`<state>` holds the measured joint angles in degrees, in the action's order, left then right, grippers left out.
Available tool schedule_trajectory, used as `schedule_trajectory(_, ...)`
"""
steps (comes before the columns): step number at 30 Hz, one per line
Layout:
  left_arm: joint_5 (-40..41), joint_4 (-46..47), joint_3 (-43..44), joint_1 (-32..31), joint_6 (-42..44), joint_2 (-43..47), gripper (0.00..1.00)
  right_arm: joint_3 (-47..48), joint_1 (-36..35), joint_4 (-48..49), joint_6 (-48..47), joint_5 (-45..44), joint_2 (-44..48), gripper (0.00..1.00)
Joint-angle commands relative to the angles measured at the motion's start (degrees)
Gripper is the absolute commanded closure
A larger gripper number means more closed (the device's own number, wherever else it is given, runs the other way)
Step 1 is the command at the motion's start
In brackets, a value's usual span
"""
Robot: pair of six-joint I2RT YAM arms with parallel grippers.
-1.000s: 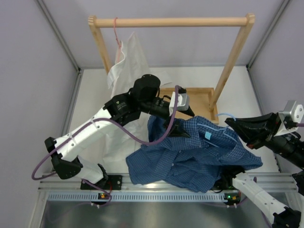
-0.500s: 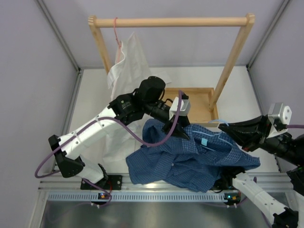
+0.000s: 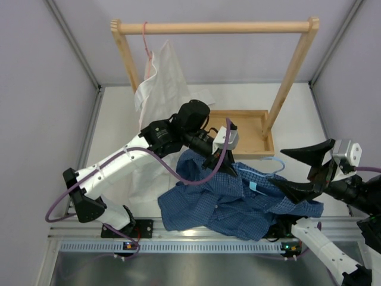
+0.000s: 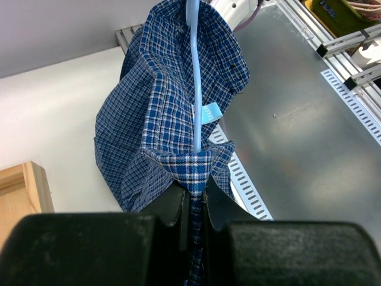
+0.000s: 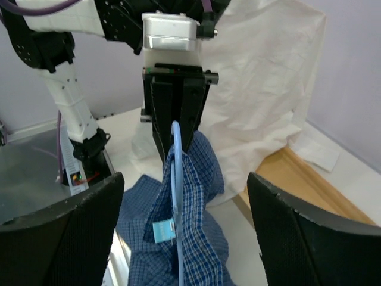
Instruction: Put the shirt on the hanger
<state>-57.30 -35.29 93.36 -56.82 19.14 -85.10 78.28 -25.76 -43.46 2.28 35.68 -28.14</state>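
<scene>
The dark blue checked shirt (image 3: 238,205) lies bunched near the table's front, its collar end lifted. My left gripper (image 3: 230,169) is shut on a fold of the shirt (image 4: 161,119), right where the light-blue hanger (image 4: 195,89) runs into the cloth. A light blue neck label (image 4: 209,113) hangs beside the wire. My right gripper (image 3: 277,168) stands wide open around the hanger's free end (image 3: 275,160) without touching it. From the right wrist, the hanger (image 5: 175,155) rises through the shirt (image 5: 202,196) to the left gripper (image 5: 177,119), midway between my open right gripper's (image 5: 184,179) fingers.
A white shirt (image 3: 159,80) hangs from a pink hanger (image 3: 144,37) on the wooden rack (image 3: 214,27) at the back. A shallow wooden tray (image 3: 253,134) sits behind the blue shirt. A metal rail (image 3: 178,245) runs along the near edge.
My left gripper has closed on the shirt fold at the hanger and moved down. My right gripper has opened, letting go of the hanger, and the shirt's collar end sits lower.
</scene>
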Motion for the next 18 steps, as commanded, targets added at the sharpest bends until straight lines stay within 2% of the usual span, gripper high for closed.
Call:
schedule_trajectory(1, -2.4, -0.1, -1.5, 0.3, 2.1, 3.6, 1.00, 0.4, -0.8, -5.7, -3.8, -4.0, 2.8, 0.17)
schedule_trajectory(3, -2.4, -0.9, -2.2, 0.7, 3.0, 5.2, 1.00, 1.5, -1.4, -12.9, -4.0, -10.4, 5.9, 0.16)
schedule_trajectory(7, -3.2, -1.9, -3.0, 0.9, 3.9, 7.6, 1.00, 1.6, -2.4, -22.3, -4.7, -12.8, 12.0, 0.11)
schedule_trajectory(10, -4.4, -2.2, -3.3, 0.9, 4.5, 9.0, 1.00, 0.6, -5.8, -26.9, -3.3, -11.3, 13.0, 0.15)
schedule_trajectory(12, -6.2, -2.3, -2.8, 1.0, 4.6, 9.0, 1.00, -0.5, -6.9, -28.0, -2.9, -9.3, 11.9, 0.23)
schedule_trajectory(18, -9.1, -2.3, -1.1, 1.0, 4.1, 7.8, 1.00, -5.1, -6.9, -24.1, -4.4, 0.9, 10.0, 0.30)
